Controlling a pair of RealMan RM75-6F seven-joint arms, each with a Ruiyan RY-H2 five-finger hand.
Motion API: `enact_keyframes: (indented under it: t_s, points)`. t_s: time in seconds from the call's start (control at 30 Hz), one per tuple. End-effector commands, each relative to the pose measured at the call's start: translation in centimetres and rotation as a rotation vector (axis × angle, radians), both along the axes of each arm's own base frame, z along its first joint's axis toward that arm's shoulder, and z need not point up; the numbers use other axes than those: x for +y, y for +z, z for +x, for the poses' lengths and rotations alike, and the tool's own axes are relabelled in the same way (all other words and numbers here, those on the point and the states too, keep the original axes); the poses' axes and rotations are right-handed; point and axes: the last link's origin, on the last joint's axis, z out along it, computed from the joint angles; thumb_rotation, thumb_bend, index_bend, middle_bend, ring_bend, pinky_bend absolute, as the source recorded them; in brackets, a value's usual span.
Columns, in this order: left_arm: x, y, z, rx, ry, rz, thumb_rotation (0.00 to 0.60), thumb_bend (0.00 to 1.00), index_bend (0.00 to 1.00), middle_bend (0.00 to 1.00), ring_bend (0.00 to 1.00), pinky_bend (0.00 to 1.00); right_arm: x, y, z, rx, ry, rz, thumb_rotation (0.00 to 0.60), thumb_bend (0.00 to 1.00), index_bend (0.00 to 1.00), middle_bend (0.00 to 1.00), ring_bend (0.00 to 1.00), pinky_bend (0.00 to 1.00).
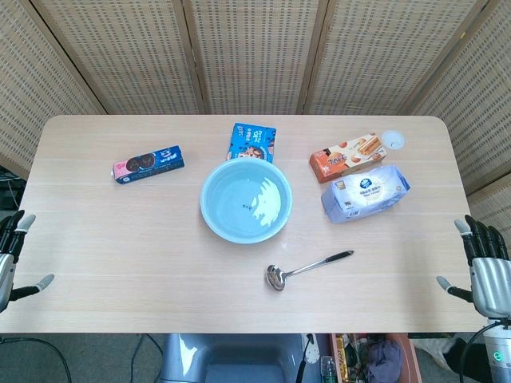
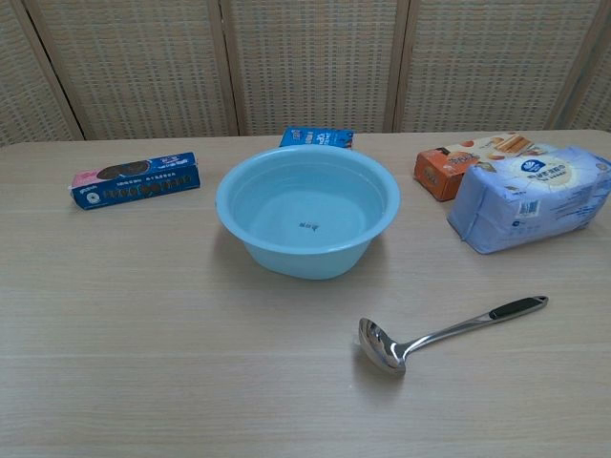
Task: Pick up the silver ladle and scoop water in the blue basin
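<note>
Nearest the robot, both hands hang at the table's front corners: the left hand (image 1: 11,254) and the right hand (image 1: 484,270) each hold nothing, fingers spread apart, well away from anything. On the table (image 1: 120,255) in front, the silver ladle (image 1: 306,268) lies flat, its bowl toward the robot and just short of the blue basin (image 1: 245,199), its black-tipped handle angled away to the right. The right hand is the closer one, so the step in hand, picking up the ladle, probably suits it best: come in over the dark grip end, close around the handle from above, and lift level before swinging the bowl toward the water. Farther back sit a tissue pack (image 1: 365,192), an orange biscuit box (image 1: 346,156), a blue snack box (image 1: 253,143) behind the basin, and a cookie box (image 1: 148,164) to the left.
</note>
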Motion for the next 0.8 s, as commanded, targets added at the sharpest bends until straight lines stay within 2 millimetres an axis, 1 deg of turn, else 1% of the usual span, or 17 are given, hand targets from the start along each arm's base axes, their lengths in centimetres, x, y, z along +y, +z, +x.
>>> enact_keyframes:
  t_s: [0.03, 0.17, 0.2, 0.23, 0.27, 0.3, 0.33, 0.37, 0.4, 0.47, 0.5, 0.6, 0.67, 0.8]
  points:
    - [0.0, 0.0, 0.0, 0.000, 0.001, -0.001, 0.600, 0.00, 0.00, 0.00, 0.00, 0.00, -0.1, -0.1, 0.0, -0.005, 0.000, 0.004, 0.600, 0.00, 0.00, 0.00, 0.00, 0.00]
    - [0.0, 0.1, 0.0, -0.003, 0.003, 0.004, 0.600, 0.00, 0.00, 0.00, 0.00, 0.00, -0.8, -0.5, 0.4, -0.029, 0.017, 0.030, 0.600, 0.00, 0.00, 0.00, 0.00, 0.00]
    - [0.1, 0.2, 0.0, -0.003, 0.001, 0.009, 0.600, 0.00, 0.00, 0.00, 0.00, 0.00, -1.3, -0.8, 0.4, -0.016, 0.024, 0.061, 0.600, 0.00, 0.00, 0.03, 0.02, 0.05]
    - [0.3, 0.3, 0.0, -0.005, 0.000, 0.015, 0.600, 0.00, 0.00, 0.00, 0.00, 0.00, -2.0, -0.9, 0.5, 0.006, 0.033, 0.093, 0.600, 0.00, 0.00, 0.08, 0.05, 0.12]
    - [0.4, 0.3, 0.0, -0.007, 0.002, 0.018, 0.600, 0.00, 0.00, 0.00, 0.00, 0.00, -2.7, -1.0, 0.7, 0.025, 0.045, 0.118, 0.600, 0.00, 0.00, 0.19, 0.16, 0.30]
    - [0.5, 0.3, 0.0, -0.010, 0.004, 0.019, 0.600, 0.00, 0.00, 0.00, 0.00, 0.00, -3.7, -1.2, 1.1, 0.053, 0.070, 0.148, 0.600, 0.00, 0.00, 0.36, 0.33, 0.55]
    - [0.6, 0.4, -0.1, -0.013, 0.006, 0.022, 0.600, 0.00, 0.00, 0.00, 0.00, 0.00, -4.5, -1.4, 1.4, 0.080, 0.096, 0.169, 0.600, 0.00, 0.00, 0.47, 0.44, 0.71]
    - [0.8, 0.4, -0.1, -0.014, 0.009, 0.026, 0.600, 0.00, 0.00, 0.00, 0.00, 0.00, -5.2, -1.7, 1.8, 0.102, 0.123, 0.192, 0.600, 0.00, 0.00, 0.62, 0.59, 0.89]
    - [1.0, 0.4, -0.2, -0.010, 0.013, 0.030, 0.600, 0.00, 0.00, 0.00, 0.00, 0.00, -6.0, -2.4, 2.1, 0.120, 0.149, 0.228, 0.600, 0.00, 0.00, 0.72, 0.69, 0.97]
    - [1.3, 0.3, -0.3, -0.006, 0.020, 0.031, 0.600, 0.00, 0.00, 0.00, 0.00, 0.00, -7.0, -3.8, 2.5, 0.154, 0.178, 0.283, 0.600, 0.00, 0.00, 0.79, 0.78, 1.00]
    - [1.4, 0.3, -0.3, -0.006, 0.022, 0.029, 0.600, 0.00, 0.00, 0.00, 0.00, 0.00, -7.3, -4.3, 2.6, 0.164, 0.186, 0.302, 0.600, 0.00, 0.00, 0.82, 0.80, 1.00]
    - [2.0, -0.1, -0.4, -0.005, 0.034, 0.016, 0.600, 0.00, 0.00, 0.00, 0.00, 0.00, -8.5, -7.0, 3.1, 0.184, 0.227, 0.395, 0.600, 0.00, 0.04, 0.84, 0.81, 1.00]
    - [2.4, -0.3, -0.3, -0.001, 0.036, 0.011, 0.600, 0.00, 0.00, 0.00, 0.00, 0.00, -9.6, -9.5, 3.6, 0.220, 0.271, 0.478, 0.600, 0.00, 0.09, 0.86, 0.82, 1.00]
    - [2.9, -0.3, -0.3, 0.006, 0.053, 0.019, 0.600, 0.00, 0.00, 0.00, 0.00, 0.00, -10.8, -11.8, 4.6, 0.227, 0.323, 0.540, 0.600, 0.00, 0.20, 0.90, 0.87, 1.00]
